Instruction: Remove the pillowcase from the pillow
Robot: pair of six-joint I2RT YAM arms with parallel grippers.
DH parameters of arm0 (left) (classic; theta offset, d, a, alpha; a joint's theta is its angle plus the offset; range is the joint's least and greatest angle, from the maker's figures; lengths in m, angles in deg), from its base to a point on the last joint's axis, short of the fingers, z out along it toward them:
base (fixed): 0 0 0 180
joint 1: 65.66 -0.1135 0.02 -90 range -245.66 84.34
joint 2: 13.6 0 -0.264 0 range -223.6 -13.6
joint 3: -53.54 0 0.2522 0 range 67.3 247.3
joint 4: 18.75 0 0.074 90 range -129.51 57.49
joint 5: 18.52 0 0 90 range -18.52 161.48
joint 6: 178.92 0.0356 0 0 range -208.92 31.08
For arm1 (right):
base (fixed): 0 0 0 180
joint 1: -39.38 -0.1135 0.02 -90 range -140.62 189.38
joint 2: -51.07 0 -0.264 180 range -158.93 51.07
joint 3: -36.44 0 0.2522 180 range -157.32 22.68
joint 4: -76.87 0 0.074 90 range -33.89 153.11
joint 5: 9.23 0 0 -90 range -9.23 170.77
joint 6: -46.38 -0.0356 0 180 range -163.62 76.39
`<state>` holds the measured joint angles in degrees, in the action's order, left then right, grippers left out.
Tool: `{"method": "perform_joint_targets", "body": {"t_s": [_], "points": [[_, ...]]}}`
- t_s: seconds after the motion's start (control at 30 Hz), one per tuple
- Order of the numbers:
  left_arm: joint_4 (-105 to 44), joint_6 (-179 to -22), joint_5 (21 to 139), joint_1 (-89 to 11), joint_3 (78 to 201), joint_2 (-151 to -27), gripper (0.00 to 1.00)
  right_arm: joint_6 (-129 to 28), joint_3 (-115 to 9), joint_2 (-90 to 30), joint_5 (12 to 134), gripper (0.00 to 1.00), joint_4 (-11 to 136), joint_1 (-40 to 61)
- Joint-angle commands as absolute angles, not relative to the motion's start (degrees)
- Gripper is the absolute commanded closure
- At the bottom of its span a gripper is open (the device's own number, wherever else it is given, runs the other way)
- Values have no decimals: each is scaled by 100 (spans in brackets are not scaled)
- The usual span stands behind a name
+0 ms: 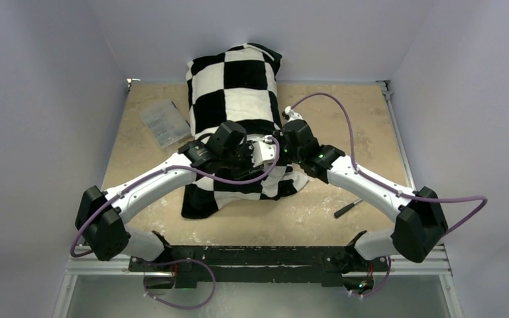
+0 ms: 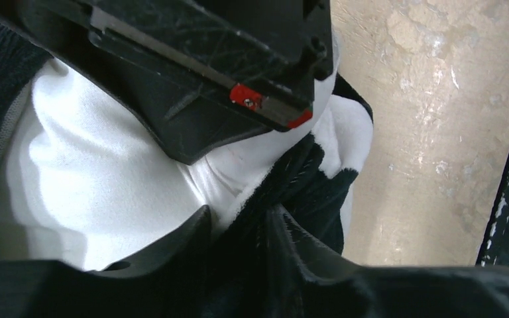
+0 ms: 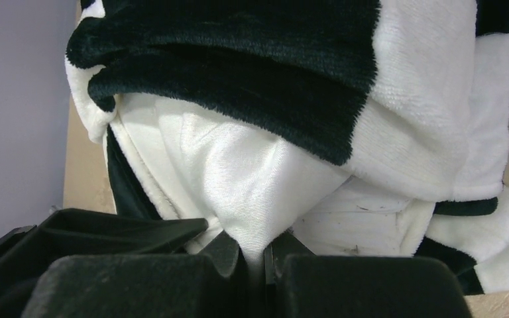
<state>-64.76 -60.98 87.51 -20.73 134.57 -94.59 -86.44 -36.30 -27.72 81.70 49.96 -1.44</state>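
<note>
The black-and-white checkered pillowcase (image 1: 238, 86) lies lengthwise down the middle of the table, still around the pillow. Both grippers meet at its near, open end. In the right wrist view the pillow's shiny white fabric (image 3: 238, 172) bulges out from under the pillowcase's rolled-back edge (image 3: 252, 79), and my right gripper (image 3: 255, 255) is shut on a pinched peak of it. In the left wrist view my left gripper (image 2: 242, 222) has black plush pillowcase edge (image 2: 305, 185) bunched between its fingers, with the white pillow (image 2: 93, 179) beside them. From above, the left gripper (image 1: 245, 156) and right gripper (image 1: 280, 149) are almost touching.
A clear plastic box (image 1: 164, 122) lies on the tan table (image 1: 344, 119) left of the pillowcase. A dark pen-like tool (image 1: 348, 207) rests near the right arm. Grey walls close in the back and both sides. A black rail (image 1: 258, 255) runs along the near edge.
</note>
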Motion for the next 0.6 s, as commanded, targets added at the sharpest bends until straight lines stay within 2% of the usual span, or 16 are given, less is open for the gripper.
{"method": "perform_joint_targets", "body": {"t_s": [0.0, 0.07, 0.23, 0.57], "points": [[-6918, -6504, 9099, -1911, 13070, -9245, 73, -8729, -4360, -2913, 8521, 100, 5390, -73], [-6915, -6644, 9256, -1900, 12898, -9146, 83, -8738, -4577, -2992, 8664, 100, 5386, -4], [-6869, -7035, 9507, -1831, 12558, -8910, 99, -8668, -5160, -3118, 8732, 100, 5440, 441], [-6730, -7605, 9499, -1772, 12187, -8645, 100, -8319, -6420, -3371, 8498, 100, 5434, 1427]]}}
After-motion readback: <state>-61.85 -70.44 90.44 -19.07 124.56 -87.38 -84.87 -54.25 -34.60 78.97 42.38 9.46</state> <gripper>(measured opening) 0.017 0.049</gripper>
